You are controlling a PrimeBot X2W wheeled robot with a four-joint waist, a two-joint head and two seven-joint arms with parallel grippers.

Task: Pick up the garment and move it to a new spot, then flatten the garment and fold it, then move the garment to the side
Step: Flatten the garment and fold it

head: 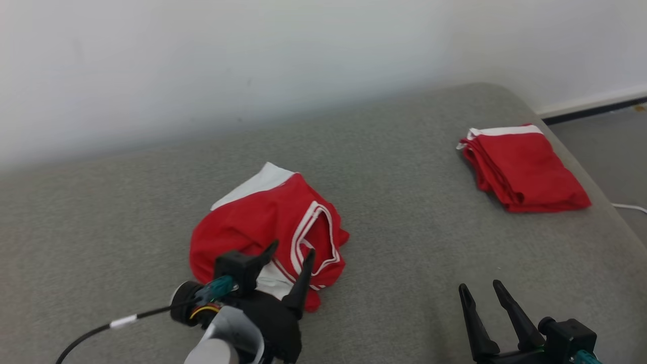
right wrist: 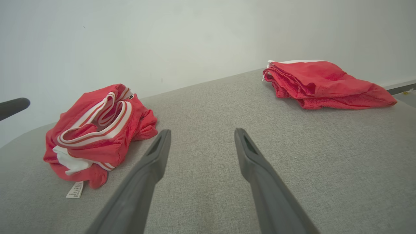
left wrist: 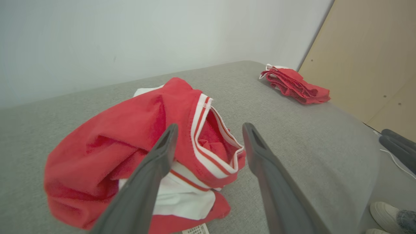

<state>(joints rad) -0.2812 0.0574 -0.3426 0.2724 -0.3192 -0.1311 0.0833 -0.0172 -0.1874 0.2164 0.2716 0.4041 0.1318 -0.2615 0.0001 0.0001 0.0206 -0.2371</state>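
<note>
Widely parted, left fingers (head: 303, 277) near garment (head: 252, 222); right fingers (head: 514, 313) empty.

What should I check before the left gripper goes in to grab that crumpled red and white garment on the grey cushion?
1. The left gripper stands open: ok.
2. It lines up with the crumpled red garment with white trim: ok, at the striped band.
3. Its fingers touch the cloth: cannot tell.
4. The right gripper is open, over the bare grey upholstered surface: ok.
5. The folded red garment lies well apart from the crumpled one: ok.
</note>
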